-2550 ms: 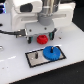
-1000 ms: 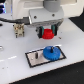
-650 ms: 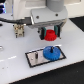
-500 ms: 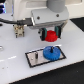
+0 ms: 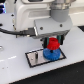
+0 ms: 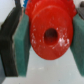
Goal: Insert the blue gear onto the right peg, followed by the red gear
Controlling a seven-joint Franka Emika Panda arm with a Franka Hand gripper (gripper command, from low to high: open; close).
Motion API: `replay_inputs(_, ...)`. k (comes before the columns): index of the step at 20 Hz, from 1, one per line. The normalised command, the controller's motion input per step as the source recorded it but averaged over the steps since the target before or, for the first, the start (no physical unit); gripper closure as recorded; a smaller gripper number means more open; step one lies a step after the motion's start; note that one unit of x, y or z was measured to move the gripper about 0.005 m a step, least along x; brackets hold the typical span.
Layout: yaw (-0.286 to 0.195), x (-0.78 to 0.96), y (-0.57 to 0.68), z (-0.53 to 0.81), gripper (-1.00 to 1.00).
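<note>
The red gear is held between the teal pads of my gripper. It hangs just above the blue gear. In the wrist view the red gear fills the gap of the gripper, with its hub hole facing the camera. The blue gear lies flat on the right part of the black-edged silvery plate. The right peg is hidden under the gears. The blue gear is mostly hidden in the wrist view.
The plate lies on a white table. The arm's white body and a black cable stand behind the plate, towards the exterior view's left.
The gripper has moved down and towards the exterior view's right with the red gear, closer to the blue gear. The blue gear and plate have not moved.
</note>
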Motion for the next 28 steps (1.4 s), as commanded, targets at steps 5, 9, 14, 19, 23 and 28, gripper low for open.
replay_inputs(5, 0.0, 0.12, -0.01, -0.09, 1.0)
replay_inputs(9, 0.0, 0.13, 0.01, -0.16, 1.0)
replay_inputs(14, 0.0, 0.08, 0.01, 0.31, 1.0)
replay_inputs(19, 0.0, 0.13, 0.02, 0.04, 1.0)
replay_inputs(23, 0.0, 0.17, 0.0, -0.05, 1.0)
replay_inputs(28, 0.0, 0.21, 0.02, -0.09, 1.0)
